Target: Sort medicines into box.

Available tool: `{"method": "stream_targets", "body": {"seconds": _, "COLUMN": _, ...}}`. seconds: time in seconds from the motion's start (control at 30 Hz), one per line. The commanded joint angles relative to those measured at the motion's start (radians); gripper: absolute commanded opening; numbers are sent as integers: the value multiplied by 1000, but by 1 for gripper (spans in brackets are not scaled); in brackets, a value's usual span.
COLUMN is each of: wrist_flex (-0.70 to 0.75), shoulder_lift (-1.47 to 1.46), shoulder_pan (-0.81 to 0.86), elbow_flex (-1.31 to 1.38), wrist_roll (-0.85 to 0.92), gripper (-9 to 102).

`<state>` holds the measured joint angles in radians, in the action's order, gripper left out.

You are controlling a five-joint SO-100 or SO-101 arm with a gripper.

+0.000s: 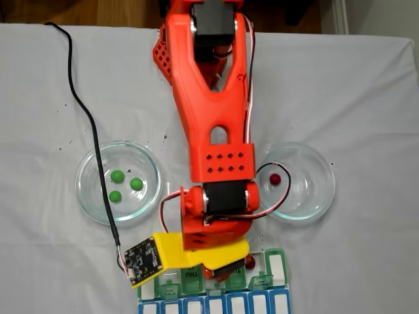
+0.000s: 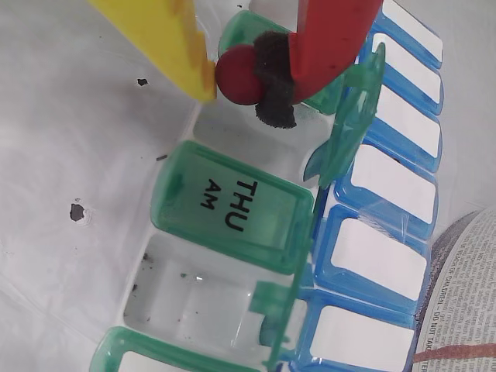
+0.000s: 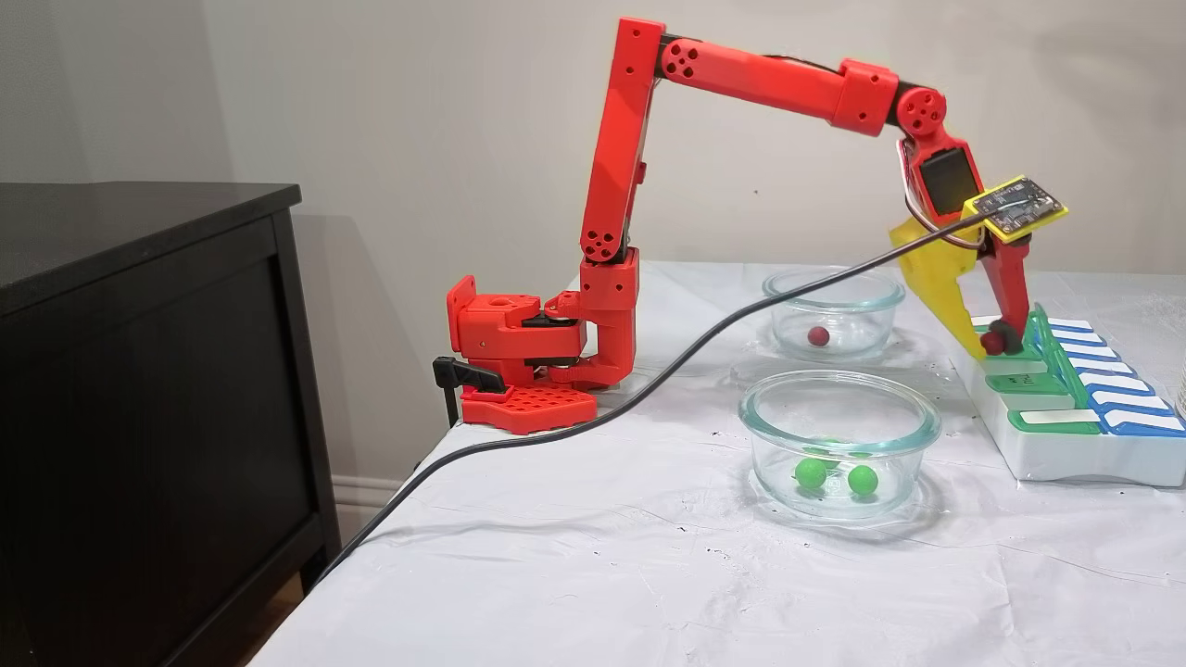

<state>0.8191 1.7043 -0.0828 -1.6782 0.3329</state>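
While the arm stretches away from its base in a fixed view from above, we see the gripper point(image 1: 229, 265) low over the green row of the pill organizer point(image 1: 278, 268), its yellow finger point(image 1: 196, 252) covering most of what it holds; a sliver of dark red pill point(image 1: 251, 262) peeks out at its right edge. Up and to the left of the gripper in that view sits a glass dish point(image 1: 118, 182) with three green pills point(image 1: 116, 176), and up and to the right a second glass dish point(image 1: 294, 181) with one dark red pill point(image 1: 275, 178). Through the wrist view we see the gripper point(image 2: 244, 74) closed on a dark red pill point(image 2: 239, 74), pinched between the yellow finger point(image 2: 167, 39) and the black pad point(image 2: 273, 81) of the red finger point(image 2: 333, 35), directly above an open compartment of the organizer point(image 2: 232, 205); below it lies the shut lid marked THU AM point(image 2: 229, 205), then another open compartment. From the side, in a fixed view, we find the upper arm upright, the forearm reaching out level, and the wrist bent straight down so the gripper point(image 3: 990, 345) holds the red pill point(image 3: 991, 343) at the organizer point(image 3: 1066, 445); two green pills point(image 3: 811, 473) show in the nearer dish point(image 3: 839, 443), one red pill point(image 3: 817, 335) in the farther dish point(image 3: 834, 313).
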Motion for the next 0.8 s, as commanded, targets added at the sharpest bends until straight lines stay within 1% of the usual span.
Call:
{"method": "stream_targets", "body": {"seconds": 0.0, "wrist_flex": -61, "shoulder_lift": 28, "shoulder_pan": -14, "elbow_flex": 89, "wrist_roll": 14, "gripper": 0}}
{"method": "stream_targets", "body": {"seconds": 0.1, "wrist_flex": -67, "shoulder_lift": 20, "shoulder_pan": -9, "elbow_flex": 97, "wrist_roll": 20, "gripper": 1}}
{"method": "stream_targets", "body": {"seconds": 0.23, "wrist_flex": -44, "shoulder_lift": 38, "shoulder_pan": -23, "elbow_flex": 84, "wrist_roll": 34, "gripper": 17}}
{"method": "stream_targets", "body": {"seconds": 0.3, "wrist_flex": -31, "shoulder_lift": 46, "shoulder_pan": -31, "elbow_flex": 78, "wrist_roll": 51, "gripper": 24}}
{"method": "stream_targets", "body": {"seconds": 0.47, "wrist_flex": -43, "shoulder_lift": 74, "shoulder_pan": -35, "elbow_flex": 51, "wrist_roll": 57, "gripper": 29}}
{"method": "stream_targets", "body": {"seconds": 0.57, "wrist_flex": -35, "shoulder_lift": 97, "shoulder_pan": -41, "elbow_flex": 40, "wrist_roll": 71, "gripper": 28}}
{"method": "stream_targets", "body": {"seconds": 0.67, "wrist_flex": -29, "shoulder_lift": 137, "shoulder_pan": -51, "elbow_flex": 18, "wrist_roll": 84, "gripper": 21}}
{"method": "stream_targets", "body": {"seconds": 0.7, "wrist_flex": -29, "shoulder_lift": 156, "shoulder_pan": -57, "elbow_flex": 11, "wrist_roll": 86, "gripper": 18}}
{"method": "stream_targets", "body": {"seconds": 0.77, "wrist_flex": -26, "shoulder_lift": 199, "shoulder_pan": -71, "elbow_flex": 2, "wrist_roll": 94, "gripper": 6}}
